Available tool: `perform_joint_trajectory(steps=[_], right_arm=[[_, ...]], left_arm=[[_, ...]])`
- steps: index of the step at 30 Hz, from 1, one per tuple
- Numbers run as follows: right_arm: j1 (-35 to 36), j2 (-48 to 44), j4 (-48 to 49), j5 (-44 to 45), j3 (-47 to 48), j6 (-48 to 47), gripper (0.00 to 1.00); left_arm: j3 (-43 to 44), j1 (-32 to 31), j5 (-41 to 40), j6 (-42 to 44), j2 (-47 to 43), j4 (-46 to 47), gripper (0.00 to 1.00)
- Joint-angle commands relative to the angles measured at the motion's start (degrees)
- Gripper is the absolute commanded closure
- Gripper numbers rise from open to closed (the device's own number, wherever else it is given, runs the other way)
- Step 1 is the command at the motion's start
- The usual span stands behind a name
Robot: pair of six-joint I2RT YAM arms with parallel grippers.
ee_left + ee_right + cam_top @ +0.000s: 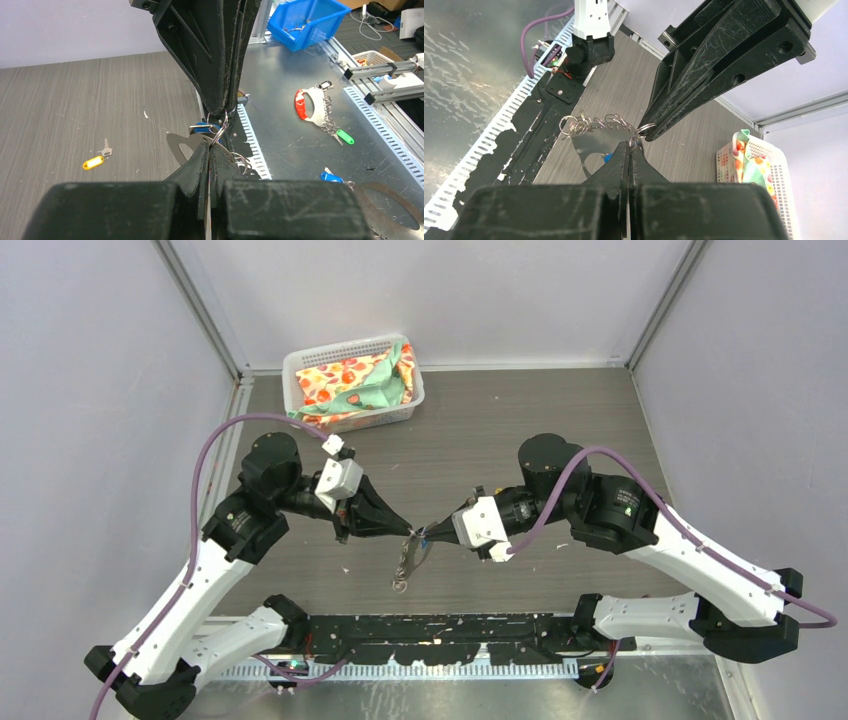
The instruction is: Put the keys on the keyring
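Left gripper (408,529) and right gripper (429,535), both clamped shut, pinch a loop of the keyring (406,560) mid-frame, the blue key (202,127) at their tips. I judge I'm threading blue: next comes a steady twist without losing grip. After that I fetch the yellow key (93,162), lying loose at middle left of the left wrist view.

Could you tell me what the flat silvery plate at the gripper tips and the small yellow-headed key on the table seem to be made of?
The flat silvery oblong plate looks like thin bare metal: dull grey sheen, sharp thin edge. The small yellow-headed key seems to have a glossy plastic head and a pale metal blade, though it is tiny.
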Motion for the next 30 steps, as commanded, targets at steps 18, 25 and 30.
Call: perform_joint_trajectory(steps=[18,25,30], right_arm=[[0.24,1.32,3.62,0.70,2.12,-0.36,0.99],[0.28,0.80,2.24,2.19,2.15,-0.94,0.99],[0.25,-1.29,0.76,3.52,1.30,-1.06,0.99]], left_arm=[[0.78,-0.49,-3.20,4.93,0.20,-5.73,1.00],[0.19,-0.49,0.89,6.15,-0.81,-5.72,1.00],[0.14,-0.52,1.98,6.58,-1.07,-5.74,1.00]])
